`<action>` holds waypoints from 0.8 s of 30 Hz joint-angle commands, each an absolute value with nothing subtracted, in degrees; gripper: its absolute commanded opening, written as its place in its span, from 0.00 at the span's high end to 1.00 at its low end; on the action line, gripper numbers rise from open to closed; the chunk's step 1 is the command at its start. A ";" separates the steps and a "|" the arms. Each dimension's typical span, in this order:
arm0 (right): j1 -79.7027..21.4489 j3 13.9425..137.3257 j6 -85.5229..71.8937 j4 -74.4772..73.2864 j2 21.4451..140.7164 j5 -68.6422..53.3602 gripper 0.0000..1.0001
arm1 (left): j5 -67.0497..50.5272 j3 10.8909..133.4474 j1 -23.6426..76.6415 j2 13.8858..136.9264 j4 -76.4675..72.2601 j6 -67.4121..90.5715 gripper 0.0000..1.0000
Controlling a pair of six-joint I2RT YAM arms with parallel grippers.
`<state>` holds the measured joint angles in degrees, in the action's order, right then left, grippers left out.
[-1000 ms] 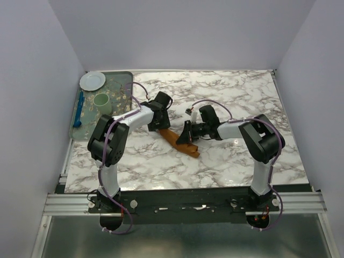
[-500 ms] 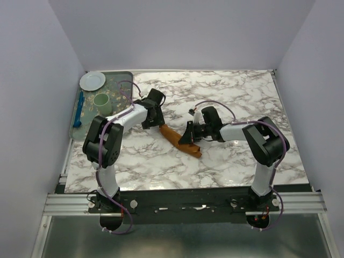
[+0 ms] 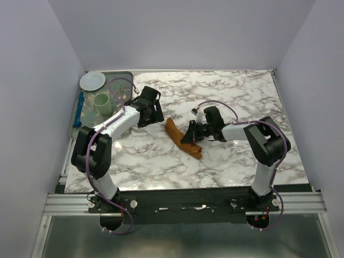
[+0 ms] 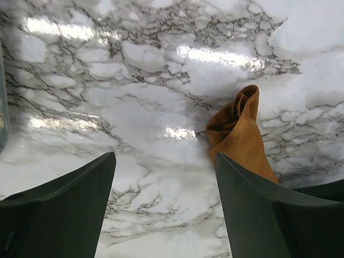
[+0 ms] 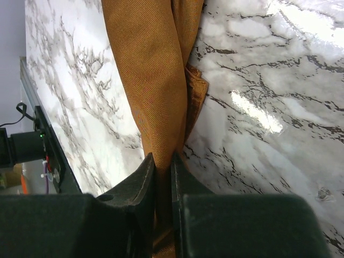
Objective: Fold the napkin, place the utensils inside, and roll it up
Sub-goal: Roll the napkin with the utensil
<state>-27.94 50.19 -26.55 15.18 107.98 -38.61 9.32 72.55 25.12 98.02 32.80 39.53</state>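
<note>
The rust-orange napkin (image 3: 179,136) lies rolled into a long narrow bundle on the marble table, running from upper left to lower right. It also shows in the right wrist view (image 5: 153,64) and the left wrist view (image 4: 239,134). My right gripper (image 3: 191,135) is shut on the napkin's middle, its fingers (image 5: 141,177) pinching the cloth. My left gripper (image 3: 152,117) is open and empty, up and left of the napkin's far end, with bare marble between its fingers (image 4: 250,207).
A green tray (image 3: 125,78) sits at the far left with a white plate (image 3: 92,80), a pale green cup (image 3: 102,102) and a blue utensil (image 3: 79,110). The table's near edge rail (image 3: 183,200) runs along the bottom.
My left gripper has let go of the napkin's far end and drawn back to the upper left. The right gripper has stayed shut on the napkin, shifting slightly right.
</note>
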 commanded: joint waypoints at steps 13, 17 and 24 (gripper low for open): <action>-27.33 55.54 -15.40 -6.05 102.23 -25.68 0.43 | -6.15 67.15 29.97 99.23 26.11 50.80 0.17; -29.34 59.76 -9.59 -16.31 98.27 -17.79 0.31 | -6.06 66.53 30.06 99.93 24.96 52.12 0.16; -40.32 60.56 -3.00 -20.39 91.24 3.30 0.16 | -8.61 67.76 30.06 104.59 23.55 53.26 0.17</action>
